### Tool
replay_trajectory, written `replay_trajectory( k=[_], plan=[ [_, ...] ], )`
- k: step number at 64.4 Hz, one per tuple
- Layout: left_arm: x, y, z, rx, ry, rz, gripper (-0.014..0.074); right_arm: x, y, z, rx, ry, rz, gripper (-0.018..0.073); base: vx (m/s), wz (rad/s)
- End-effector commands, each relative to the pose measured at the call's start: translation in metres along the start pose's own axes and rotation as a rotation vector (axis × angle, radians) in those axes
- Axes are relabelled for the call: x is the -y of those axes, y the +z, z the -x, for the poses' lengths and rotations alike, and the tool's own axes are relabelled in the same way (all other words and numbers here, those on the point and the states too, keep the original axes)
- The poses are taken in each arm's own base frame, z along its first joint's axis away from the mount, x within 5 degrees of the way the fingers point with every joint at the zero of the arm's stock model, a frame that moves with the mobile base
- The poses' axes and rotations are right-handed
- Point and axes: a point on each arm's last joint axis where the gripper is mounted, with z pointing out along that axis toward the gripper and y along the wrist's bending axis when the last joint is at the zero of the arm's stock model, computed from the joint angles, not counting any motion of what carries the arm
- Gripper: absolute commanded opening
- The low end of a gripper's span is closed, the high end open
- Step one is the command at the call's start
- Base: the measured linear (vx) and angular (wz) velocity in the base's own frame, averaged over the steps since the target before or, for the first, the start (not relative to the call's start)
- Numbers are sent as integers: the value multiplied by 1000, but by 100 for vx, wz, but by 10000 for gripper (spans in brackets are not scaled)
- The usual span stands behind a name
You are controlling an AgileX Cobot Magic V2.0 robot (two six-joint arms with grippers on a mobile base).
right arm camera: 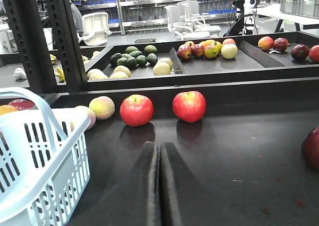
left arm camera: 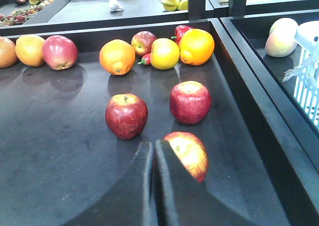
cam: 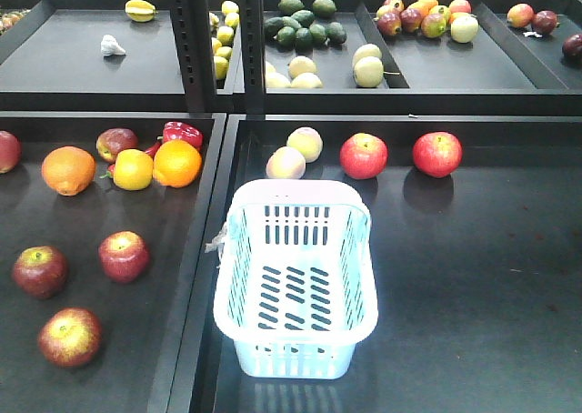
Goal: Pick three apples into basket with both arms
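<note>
Three dark red apples lie in the left tray: one (cam: 39,271) at the left, one (cam: 124,256) beside it, and a yellow-mottled one (cam: 69,337) nearest the front. The pale blue basket (cam: 293,357) stands empty in the right tray. In the left wrist view my left gripper (left arm camera: 153,144) is shut and empty. Its tips are just in front of the mottled apple (left arm camera: 192,154), with two more apples (left arm camera: 126,115) (left arm camera: 190,102) beyond. My right gripper (right arm camera: 159,145) is shut and empty, right of the basket (right arm camera: 55,161). Neither gripper shows in the front view.
Two bright red apples (cam: 363,156) (cam: 436,154) and two pale peach-like fruits (cam: 285,163) lie behind the basket. Oranges (cam: 68,170), a lemon-yellow fruit (cam: 133,169) and a red pepper (cam: 185,133) fill the back of the left tray. A raised black divider (cam: 205,277) separates the trays.
</note>
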Motion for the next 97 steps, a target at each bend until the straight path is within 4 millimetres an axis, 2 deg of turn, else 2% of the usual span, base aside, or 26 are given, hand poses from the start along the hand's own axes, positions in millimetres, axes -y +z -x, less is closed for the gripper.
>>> replay_trajectory(
  k=[1,43,86,97],
  plan=[
    [1,1,-1,63,-3,-5,-7,-1,0,4,72,-4,13,-3,0,0],
    [-2,1,-1,65,123,32,-7,-1,0,4,72,-4,13,-3,0,0],
    [-3,1,-1,66,147,40,-7,-1,0,4,72,-4,13,-3,0,0],
    [-2,1,4,121,122,28,-7,-1,0,4,72,-4,13,-3,0,0]
  ],
)
